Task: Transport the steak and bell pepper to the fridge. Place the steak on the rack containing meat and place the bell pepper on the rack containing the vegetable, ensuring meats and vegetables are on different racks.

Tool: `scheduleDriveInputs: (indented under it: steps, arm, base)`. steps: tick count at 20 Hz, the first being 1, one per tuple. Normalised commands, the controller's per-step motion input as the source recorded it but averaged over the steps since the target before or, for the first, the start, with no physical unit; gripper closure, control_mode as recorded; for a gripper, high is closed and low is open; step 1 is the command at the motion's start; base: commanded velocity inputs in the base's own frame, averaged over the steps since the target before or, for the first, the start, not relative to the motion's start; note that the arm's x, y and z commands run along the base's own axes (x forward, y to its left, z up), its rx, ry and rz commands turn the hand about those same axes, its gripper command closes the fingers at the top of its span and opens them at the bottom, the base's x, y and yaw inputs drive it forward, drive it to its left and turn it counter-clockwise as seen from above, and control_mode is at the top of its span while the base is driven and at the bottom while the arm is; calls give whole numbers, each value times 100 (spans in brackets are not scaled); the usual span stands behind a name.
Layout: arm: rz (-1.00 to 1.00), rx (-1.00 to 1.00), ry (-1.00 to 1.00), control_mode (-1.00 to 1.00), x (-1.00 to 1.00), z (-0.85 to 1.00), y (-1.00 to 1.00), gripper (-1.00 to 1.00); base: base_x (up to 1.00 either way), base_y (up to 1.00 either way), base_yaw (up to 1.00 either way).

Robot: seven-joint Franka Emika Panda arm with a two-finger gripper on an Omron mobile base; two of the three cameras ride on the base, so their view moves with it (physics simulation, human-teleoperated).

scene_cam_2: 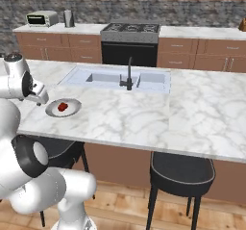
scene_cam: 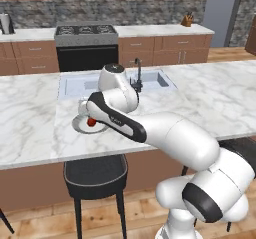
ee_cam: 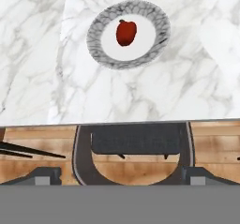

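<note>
Though unlabelled, bell pepper (ee_cam: pixel 126 32) on plate (ee_cam: pixel 100 45)

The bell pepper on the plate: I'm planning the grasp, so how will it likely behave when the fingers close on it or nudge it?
The bell pepper looks rounded and glossy, so it may roll or slip from the fingers. It lies loose mid-plate, so a nudge would probably slide it toward the patterned rim. It looks small, so likely light.
</note>
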Motion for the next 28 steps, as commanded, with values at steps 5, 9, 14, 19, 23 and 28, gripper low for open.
scheduleDriveInputs:
  steps: [5,9,14,19,23,28]
  arm:
    - [0,0,0,100,0,0,0,-100]
    - [0,0,0,100,0,0,0,-100]
    - [0,0,0,100,0,0,0,-100]
    - [0,0,0,100,0,0,0,-100]
    - [0,0,0,100,0,0,0,-100]
    - [0,0,0,100,0,0,0,-100]
  base:
    - [24,17,0]
    - [59,-60,0]
    - [100,21,-1]
    - [100,2,-3]
    - [85,0,-21]
    - [49,10,-39]
